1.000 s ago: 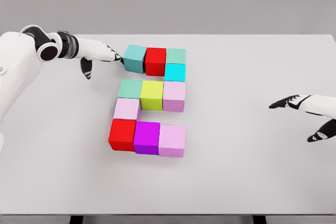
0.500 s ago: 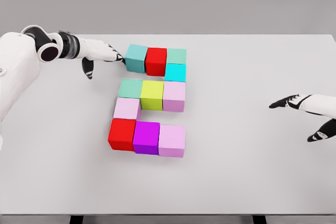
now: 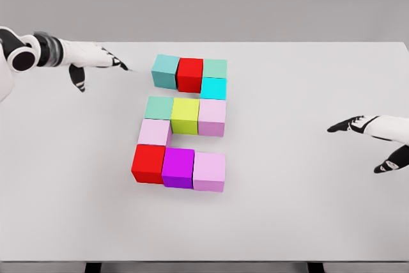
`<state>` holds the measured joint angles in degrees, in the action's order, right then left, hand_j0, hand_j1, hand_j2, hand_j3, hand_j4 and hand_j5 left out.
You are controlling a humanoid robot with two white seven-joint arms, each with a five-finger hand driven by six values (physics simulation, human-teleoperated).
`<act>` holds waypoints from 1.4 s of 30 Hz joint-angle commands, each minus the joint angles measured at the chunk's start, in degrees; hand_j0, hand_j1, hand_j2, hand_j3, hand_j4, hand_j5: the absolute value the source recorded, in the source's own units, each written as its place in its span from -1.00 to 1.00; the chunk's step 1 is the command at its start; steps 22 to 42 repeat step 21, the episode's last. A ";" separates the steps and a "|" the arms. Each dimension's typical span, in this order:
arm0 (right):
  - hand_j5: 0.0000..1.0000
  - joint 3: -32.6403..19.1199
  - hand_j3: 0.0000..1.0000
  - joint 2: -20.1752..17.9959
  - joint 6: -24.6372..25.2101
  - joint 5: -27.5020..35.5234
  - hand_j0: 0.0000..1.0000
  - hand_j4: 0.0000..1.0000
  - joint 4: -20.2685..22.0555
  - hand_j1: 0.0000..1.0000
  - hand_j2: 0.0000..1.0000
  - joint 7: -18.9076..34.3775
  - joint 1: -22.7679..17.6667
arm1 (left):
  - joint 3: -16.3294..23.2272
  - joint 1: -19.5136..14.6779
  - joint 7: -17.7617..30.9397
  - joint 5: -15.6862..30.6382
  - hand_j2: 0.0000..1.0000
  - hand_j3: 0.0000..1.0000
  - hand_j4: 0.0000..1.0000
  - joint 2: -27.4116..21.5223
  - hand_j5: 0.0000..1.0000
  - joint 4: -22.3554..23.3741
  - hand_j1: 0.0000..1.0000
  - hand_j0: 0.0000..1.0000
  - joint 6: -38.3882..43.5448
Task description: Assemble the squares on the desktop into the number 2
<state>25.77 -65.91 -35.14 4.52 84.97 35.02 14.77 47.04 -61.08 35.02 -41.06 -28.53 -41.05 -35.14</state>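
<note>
Coloured cubes lie on the white table [image 3: 300, 222] in the shape of a 2. The top row is a teal cube [image 3: 165, 70], a red cube [image 3: 190, 73] and a green cube [image 3: 215, 68], with a cyan cube [image 3: 213, 87] below the green one. The middle row holds a green cube [image 3: 158, 107], a yellow cube [image 3: 185, 115] and a pink cube [image 3: 212, 117]. A pale pink cube [image 3: 154, 132] links down to a red cube [image 3: 149, 163], a magenta cube [image 3: 178, 167] and a lilac cube [image 3: 209, 171]. My left hand [image 3: 96, 62] hovers open left of the teal cube, apart from it. My right hand [image 3: 374, 139] is open at the right edge.
My left hand has drawn back to the left, away from the teal cube it was touching. The cubes and the right hand have not moved.
</note>
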 commanded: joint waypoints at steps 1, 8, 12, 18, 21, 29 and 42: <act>1.00 -0.02 1.00 -0.10 0.14 0.40 1.00 1.00 0.02 1.00 1.00 -0.02 0.00 | -2.12 0.00 -0.02 3.96 1.00 1.00 1.00 -2.40 1.00 -0.08 1.00 1.00 0.14; 1.00 -0.02 1.00 -0.10 0.14 0.31 1.00 1.00 -0.25 1.00 1.00 -0.02 0.09 | -5.38 10.19 -0.02 36.92 1.00 1.00 1.00 -14.26 1.00 -7.37 1.00 1.00 0.14; 1.00 -0.02 1.00 -0.01 0.14 0.31 1.00 1.00 0.02 1.00 1.00 -0.02 0.09 | -5.38 19.86 -0.02 48.53 1.00 1.00 1.00 -22.35 1.00 -19.50 1.00 1.00 0.14; 1.00 -0.02 1.00 -0.01 0.14 0.31 1.00 1.00 -0.51 1.00 1.00 -0.02 0.09 | -5.46 21.62 -0.02 50.38 1.00 1.00 1.00 -22.62 1.00 -20.12 1.00 1.00 0.14; 1.00 -0.02 1.00 -0.01 0.14 0.31 1.00 1.00 -0.51 1.00 1.00 -0.02 0.09 | -5.46 21.62 -0.02 50.38 1.00 1.00 1.00 -22.53 1.00 -20.04 1.00 1.00 0.14; 1.00 -0.02 1.00 -0.01 0.14 0.31 1.00 1.00 -0.51 1.00 1.00 -0.02 0.09 | -5.46 21.62 -0.02 50.38 1.00 1.00 1.00 -22.53 1.00 -20.04 1.00 1.00 0.14; 1.00 -0.02 1.00 -0.01 0.14 0.31 1.00 1.00 -0.51 1.00 1.00 -0.02 0.09 | -5.46 21.62 -0.02 50.38 1.00 1.00 1.00 -22.53 1.00 -20.04 1.00 1.00 0.14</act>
